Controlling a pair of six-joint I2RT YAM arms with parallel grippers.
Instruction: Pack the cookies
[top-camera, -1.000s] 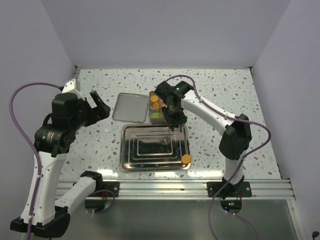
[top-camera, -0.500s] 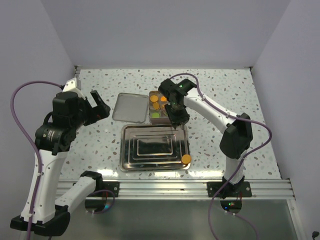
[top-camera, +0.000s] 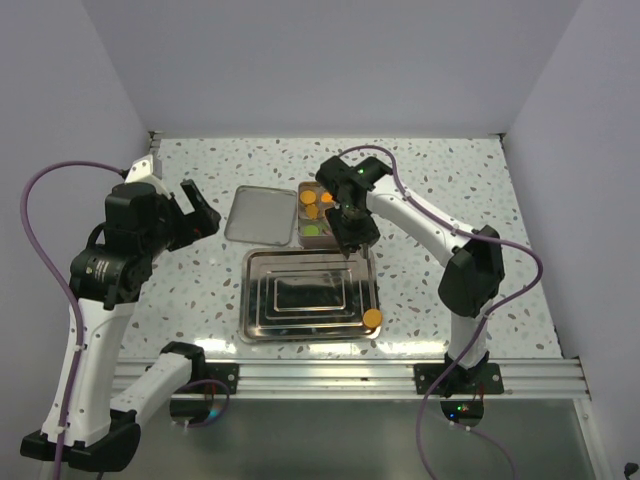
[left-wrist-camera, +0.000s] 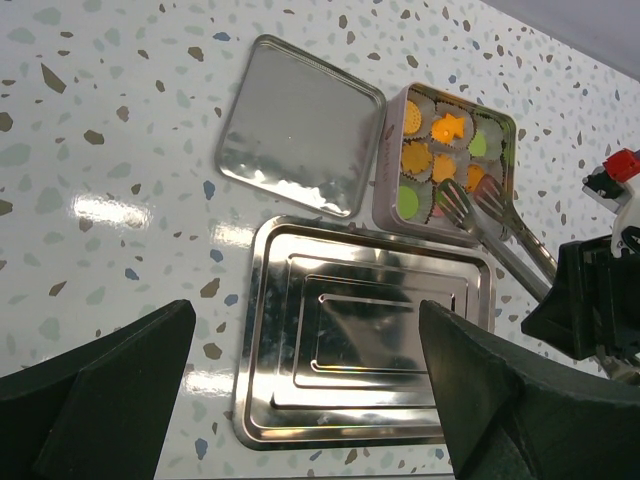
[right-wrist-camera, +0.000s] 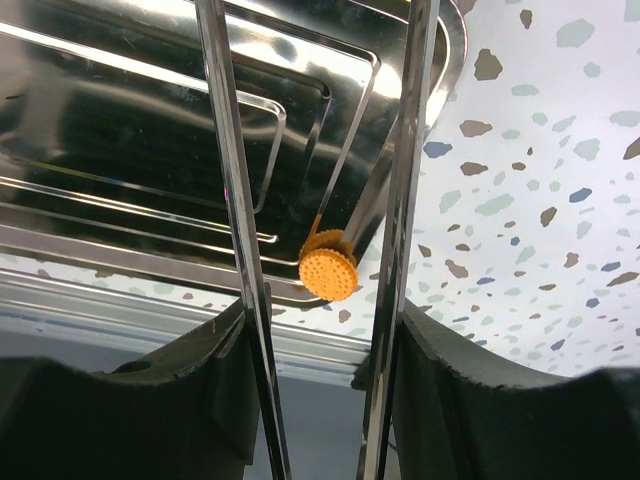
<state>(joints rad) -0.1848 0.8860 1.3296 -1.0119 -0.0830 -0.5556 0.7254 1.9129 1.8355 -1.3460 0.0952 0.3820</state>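
The right fingers (right-wrist-camera: 170, 400) are clamped on a pair of metal tongs (right-wrist-camera: 225, 180), one dark finger pressing each of the 2 arms from outside. From above, those right fingers (top-camera: 352, 228) hang over the seam between the small tin (top-camera: 301, 190) and the steel tray (top-camera: 258, 325). The left wrist view shows the tongs (left-wrist-camera: 490, 215) with their 2 flat tips side by side over the tin's near edge; whether anything sits between the tips, I cannot tell.

The cookies (left-wrist-camera: 445, 165) are mostly packed: orange, green and pink pieces sit in white paper cups (left-wrist-camera: 489, 127) inside the tin (left-wrist-camera: 380, 170). The cookies (top-camera: 312, 210) show from above as orange and green spots. 1 orange cookie (top-camera: 372, 318) is outside the tin, on the tray's near right corner. The right wrist camera catches that orange cookie (right-wrist-camera: 328, 273) between the tong arms, a round dotted disc lying on the rim of the tray (right-wrist-camera: 120, 120).

The lid (top-camera: 262, 213) lies flat on the speckled tabletop (top-camera: 450, 170), just left of the tin. The left fingers (top-camera: 205, 215) hang spread wide, just left of the lid, gripping nothing. In their own camera the left fingers (left-wrist-camera: 110, 400) frame the tray (left-wrist-camera: 290, 250) and the lid (left-wrist-camera: 300, 125).
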